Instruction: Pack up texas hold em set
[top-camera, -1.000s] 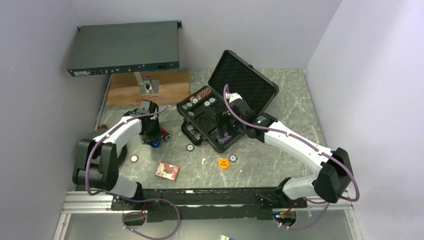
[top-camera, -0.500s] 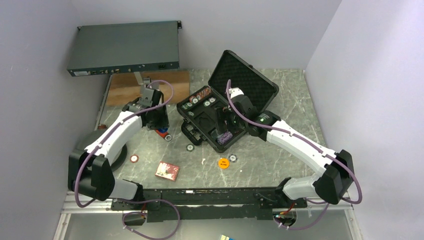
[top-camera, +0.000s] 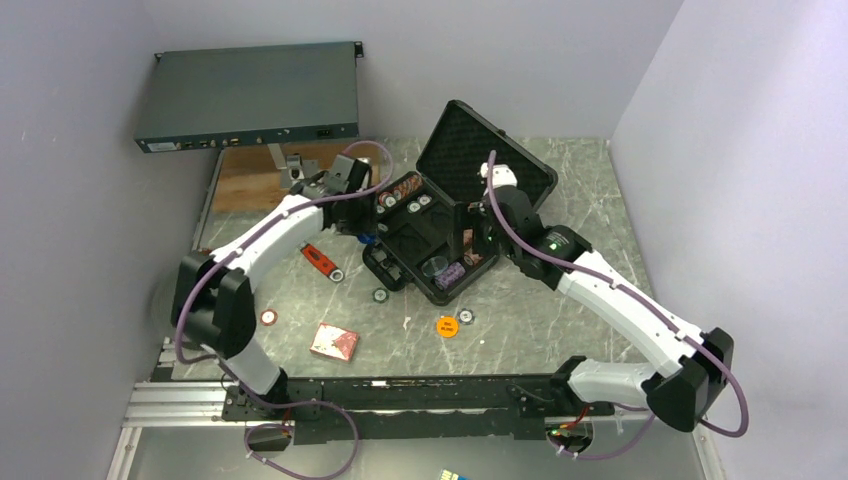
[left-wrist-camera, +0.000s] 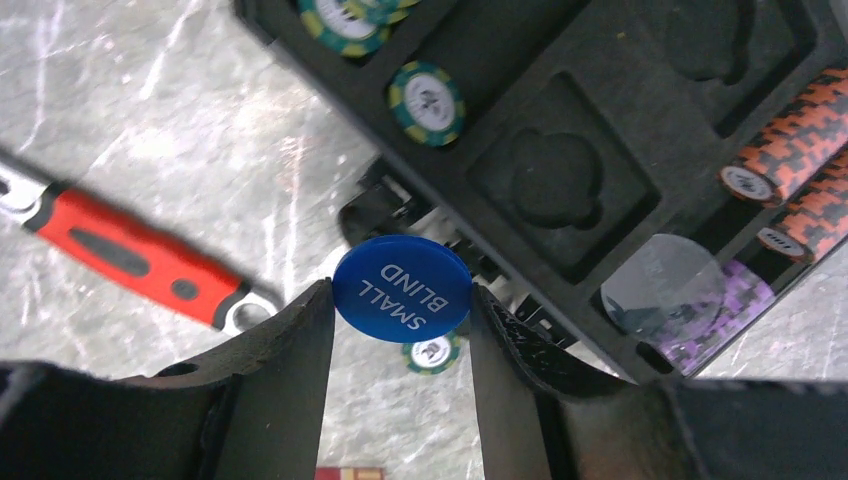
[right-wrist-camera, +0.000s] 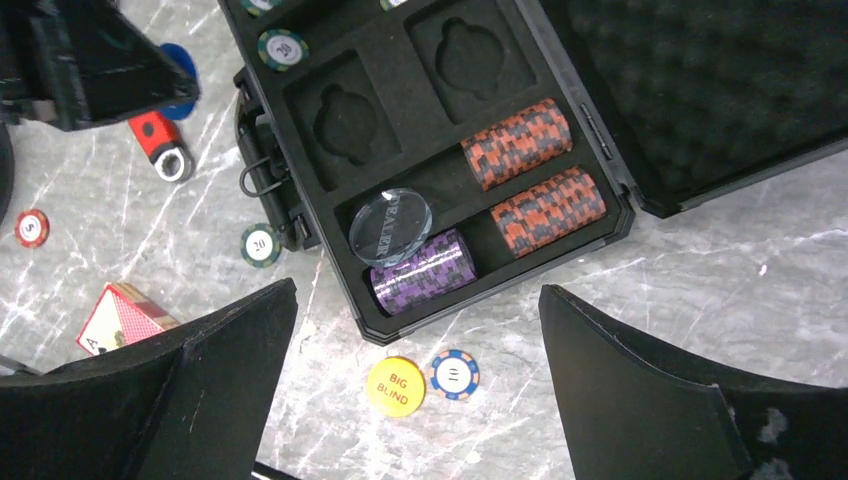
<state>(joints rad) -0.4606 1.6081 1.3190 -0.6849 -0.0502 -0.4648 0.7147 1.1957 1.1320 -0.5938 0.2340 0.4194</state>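
My left gripper (left-wrist-camera: 400, 300) clamped the blue disc (left-wrist-camera: 402, 288) just short of the open case (left-wrist-camera: 560, 180) ahead, my right gripper (right-wrist-camera: 417, 292) gaped empty over it, chip rolls (right-wrist-camera: 515, 143) were in, but the orange disc (right-wrist-camera: 394, 386), card deck (right-wrist-camera: 120, 318) and stray chips (right-wrist-camera: 454, 374) near my right fingers (right-wrist-camera: 200, 380) lay unpacked.

case (right-wrist-camera: 700, 70) black | small-blind disc (left-wrist-camera: 402, 288) blue | big-blind disc (right-wrist-camera: 394, 386) orange | chip stack (right-wrist-camera: 420, 270) purple, black-checked | wrench handle (left-wrist-camera: 130, 255) red
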